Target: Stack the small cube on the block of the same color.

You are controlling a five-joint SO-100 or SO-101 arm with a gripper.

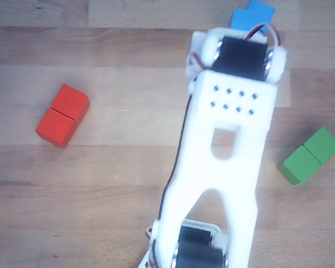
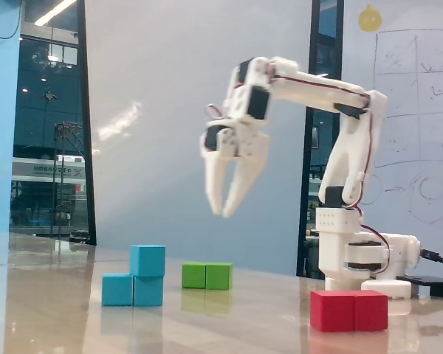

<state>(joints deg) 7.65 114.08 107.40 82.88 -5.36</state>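
In the other view the white arm [image 1: 223, 162] covers most of the blue pieces, leaving only a corner of blue at the top edge. The fixed view shows the small cube [image 2: 148, 260] sitting on the right half of the block [image 2: 132, 290] on the counter [image 2: 229, 324]. The gripper [image 2: 224, 212] hangs high above, right of the stack, its jaws slightly parted and holding nothing. 1 green block [image 2: 207, 276] lies behind, 1 red block [image 2: 349, 310] nearer the camera.

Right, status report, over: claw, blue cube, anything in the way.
Claw raised above the table, empty and nearly shut. Small cube sits on one end of blue block. Green block and red block stand apart; nothing in the way.
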